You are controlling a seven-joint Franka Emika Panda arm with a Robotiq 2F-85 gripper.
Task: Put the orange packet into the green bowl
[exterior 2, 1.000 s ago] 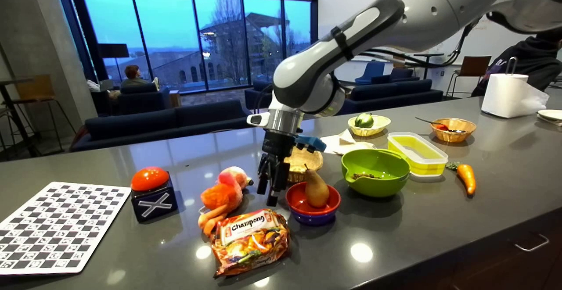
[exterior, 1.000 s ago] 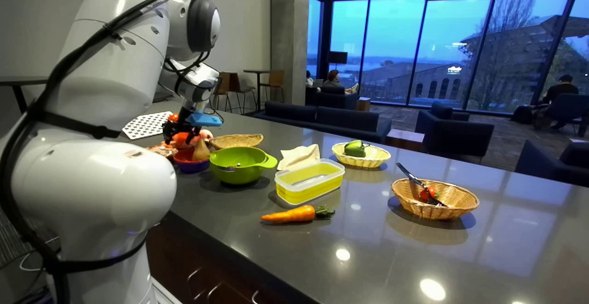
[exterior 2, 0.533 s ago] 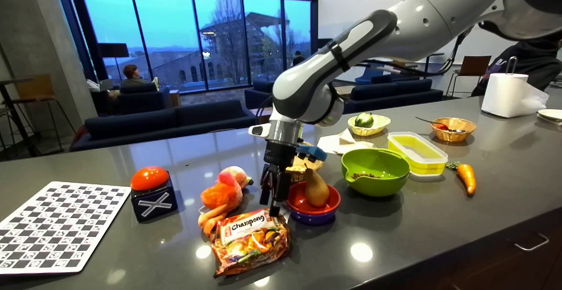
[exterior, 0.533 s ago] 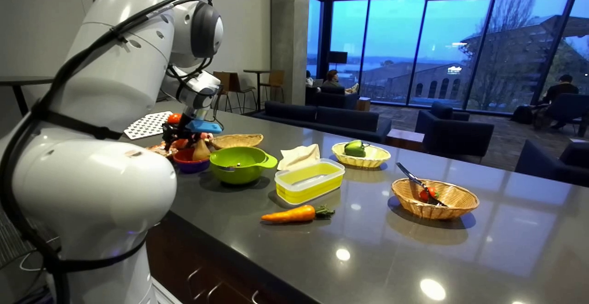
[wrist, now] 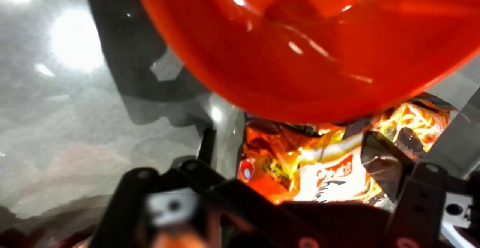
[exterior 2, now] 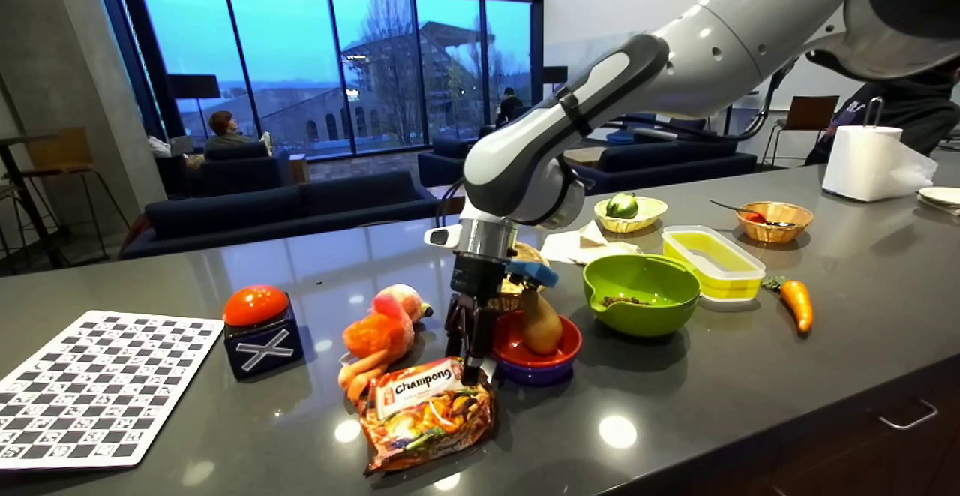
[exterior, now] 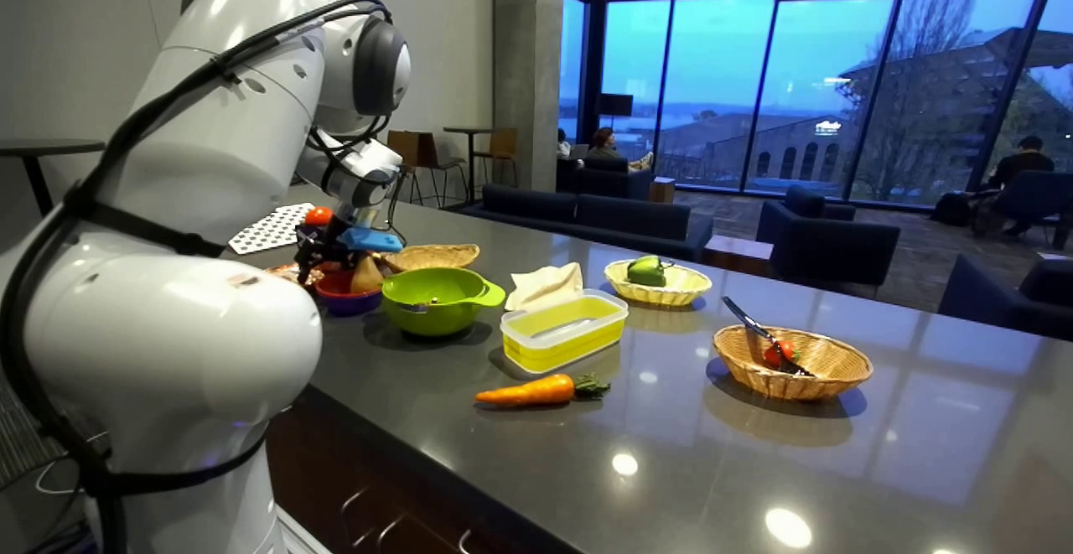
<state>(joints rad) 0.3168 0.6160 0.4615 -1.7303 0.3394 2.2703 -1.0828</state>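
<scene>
Orange packet [exterior 2: 431,417] lies on the desk [exterior 2: 570,443] beside the red bowl [wrist: 300,53], my jaws spread over its edge; I should straddle it squarely, clear of that bowl, before pinching.

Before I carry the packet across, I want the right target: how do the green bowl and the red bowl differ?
Size: the green bowl looks wider than the red bowl in both exterior views.
Contents: the green bowl holds brownish bits; the red bowl holds a pear.
Support: the green bowl stands on the counter; the red bowl is stacked on a purple bowl.
Shared: both are round, open-topped and upright.
</scene>
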